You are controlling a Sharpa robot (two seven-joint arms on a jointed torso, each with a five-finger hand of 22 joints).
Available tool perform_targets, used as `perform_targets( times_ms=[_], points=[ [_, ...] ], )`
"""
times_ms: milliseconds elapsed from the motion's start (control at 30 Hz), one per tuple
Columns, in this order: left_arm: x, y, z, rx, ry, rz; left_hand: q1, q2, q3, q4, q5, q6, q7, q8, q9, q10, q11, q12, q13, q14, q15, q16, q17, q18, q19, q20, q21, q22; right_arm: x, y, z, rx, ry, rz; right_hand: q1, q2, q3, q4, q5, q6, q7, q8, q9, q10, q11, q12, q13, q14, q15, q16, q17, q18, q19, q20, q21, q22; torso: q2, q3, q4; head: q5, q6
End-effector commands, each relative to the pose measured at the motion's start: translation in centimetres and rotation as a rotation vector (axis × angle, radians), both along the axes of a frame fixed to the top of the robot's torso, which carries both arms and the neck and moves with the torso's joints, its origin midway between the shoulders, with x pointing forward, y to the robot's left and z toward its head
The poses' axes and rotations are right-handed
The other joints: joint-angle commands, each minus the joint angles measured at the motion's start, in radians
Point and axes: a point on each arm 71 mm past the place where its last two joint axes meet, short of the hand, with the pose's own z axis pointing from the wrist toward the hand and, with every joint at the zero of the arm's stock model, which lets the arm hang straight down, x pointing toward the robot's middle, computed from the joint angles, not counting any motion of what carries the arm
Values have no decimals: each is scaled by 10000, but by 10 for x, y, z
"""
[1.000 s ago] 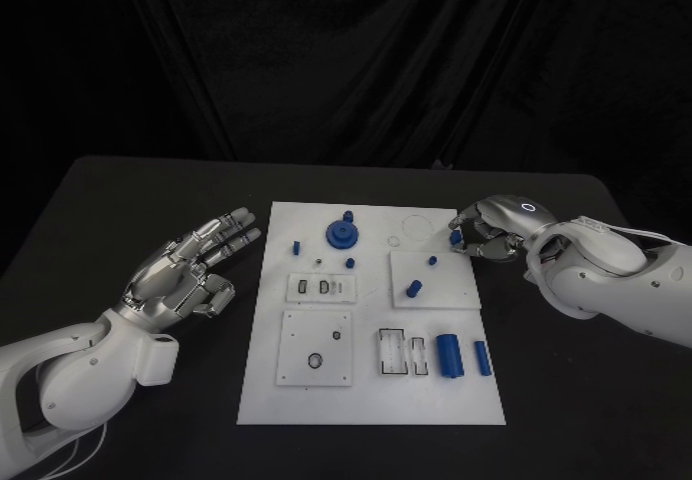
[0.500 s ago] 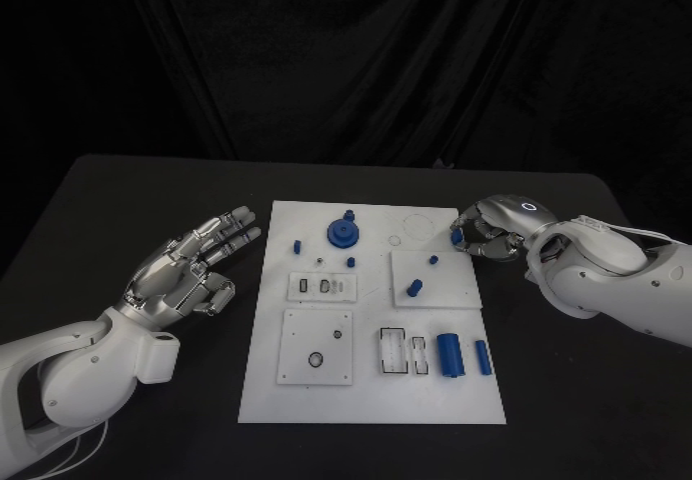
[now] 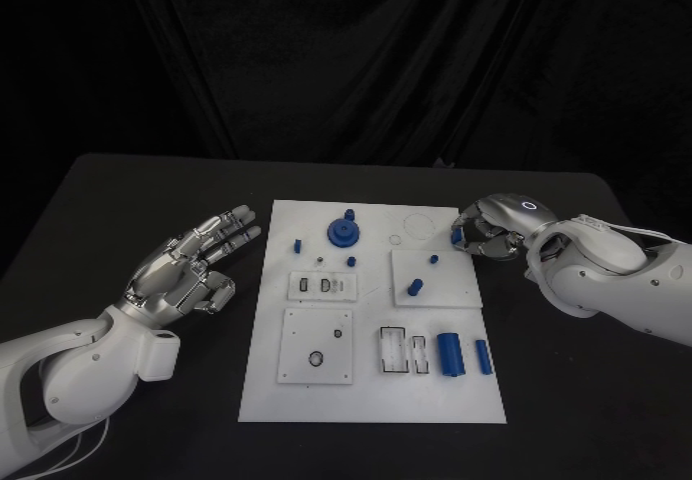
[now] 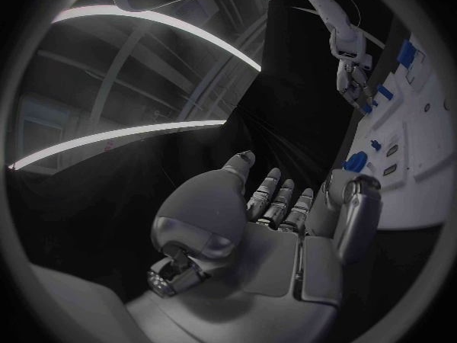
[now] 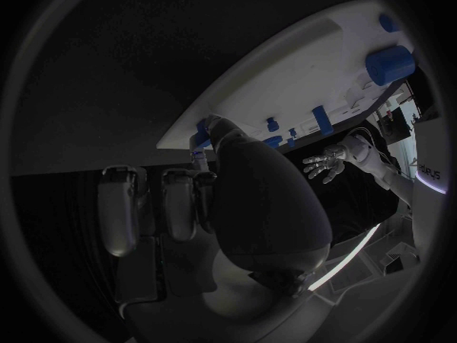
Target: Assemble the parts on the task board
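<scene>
My right hand [image 3: 488, 238] sits at the task board's [image 3: 372, 400] right edge near the far corner, fingers curled narrow around a small blue part [image 3: 457, 238], pinched there so I can carry it inward to a seat. Which seat, I can't tell. My left hand [image 3: 188, 268] hovers over the table [image 3: 130, 200] just off the board's left edge, fingers spread wide, holding nothing, parked out of the way. Two blue cylinders [image 3: 450, 355] lie near the board's right edge toward the near corner; the blue round knob [image 3: 343, 233] stands near the far edge.

Matt white task board [image 3: 368, 400]; glossy metallic left hand [image 3: 188, 270].
</scene>
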Motion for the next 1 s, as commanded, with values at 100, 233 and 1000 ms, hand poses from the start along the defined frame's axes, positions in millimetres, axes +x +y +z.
perform_targets(
  times_ms=[100,233,1000],
  points=[
    [0,2,5,-574,-467,149,-94,13,15,-77,30,45,114,40,-11,4,62,22,15,7,76,59,15,-61,1050,86,30,2633,-3,1,4,420,-477,-115,-93,59,28,23,134,189,-42,218,153,975,-50,-29,2493,841,-63,-55,1637,126,466,-84,-85,2036,-2,-1,-7,55,12],
    [0,3,5,-553,-447,181,-95,16,18,-78,31,44,115,40,-11,4,62,25,15,7,76,58,14,-61,1050,87,30,2633,-8,5,8,828,-587,-53,-55,119,66,-37,419,336,-72,431,324,986,-7,-19,2509,839,-38,-64,1622,124,472,-71,-84,2044,3,-4,-14,78,24],
    [1,-2,4,-556,-324,86,-103,23,34,-87,39,69,123,48,-9,12,66,45,18,15,76,90,20,-61,1050,88,30,2633,-28,134,21,642,-250,3371,105,162,185,-323,857,208,-27,680,642,1011,45,4,2543,831,4,-88,1574,134,463,-33,-121,2037,-1,-20,49,291,92]
  ],
)
